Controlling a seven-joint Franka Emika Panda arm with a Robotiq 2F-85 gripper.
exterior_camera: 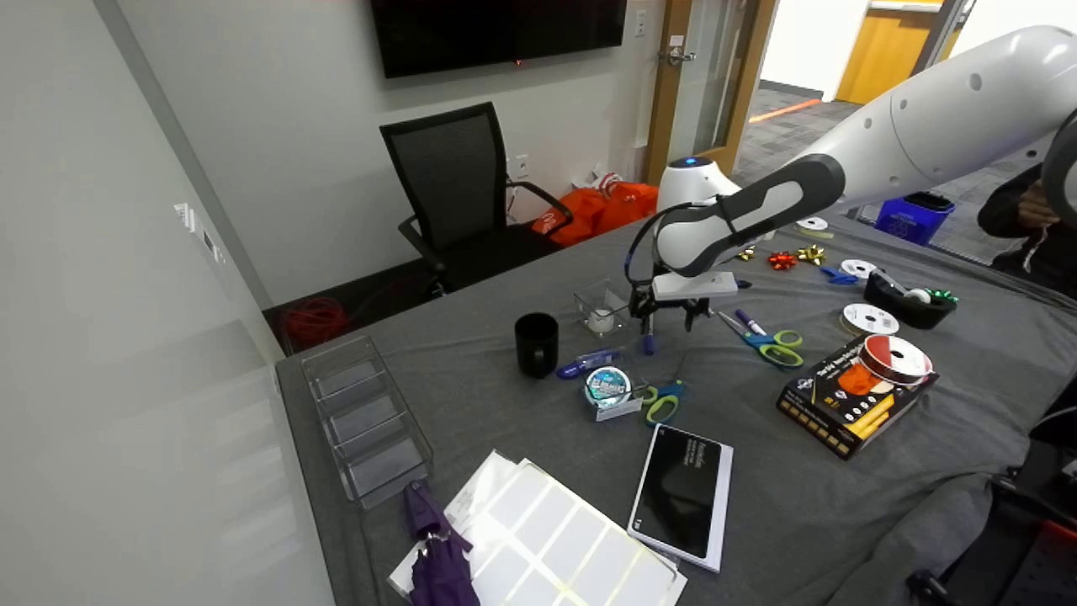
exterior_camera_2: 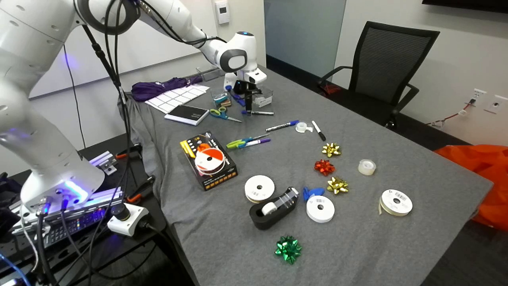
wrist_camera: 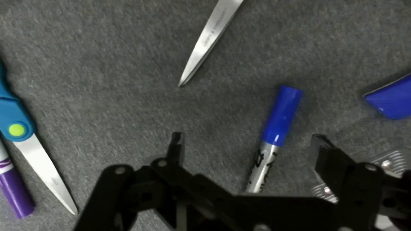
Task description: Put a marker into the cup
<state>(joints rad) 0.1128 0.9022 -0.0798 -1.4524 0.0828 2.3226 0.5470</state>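
The black cup (exterior_camera: 536,345) stands upright on the grey table in an exterior view. I cannot clearly make it out in the other views. A silver marker with a blue cap (wrist_camera: 277,122) lies on the table in the wrist view; it also shows in both exterior views (exterior_camera: 649,343) (exterior_camera_2: 262,113). My gripper (wrist_camera: 249,138) is open and empty, pointing down, with its fingers on either side of the marker and apart from it. The gripper also shows in both exterior views (exterior_camera: 669,321) (exterior_camera_2: 249,106). The marker's lower end is hidden behind the gripper.
A clear box (exterior_camera: 602,310) and a blue object (exterior_camera: 588,363) lie between gripper and cup. Scissors lie close by (wrist_camera: 208,41) (wrist_camera: 45,173). More markers, one purple (exterior_camera_2: 258,142), one blue-capped (exterior_camera_2: 282,126) and one black-capped (exterior_camera_2: 318,131), lie on the table.
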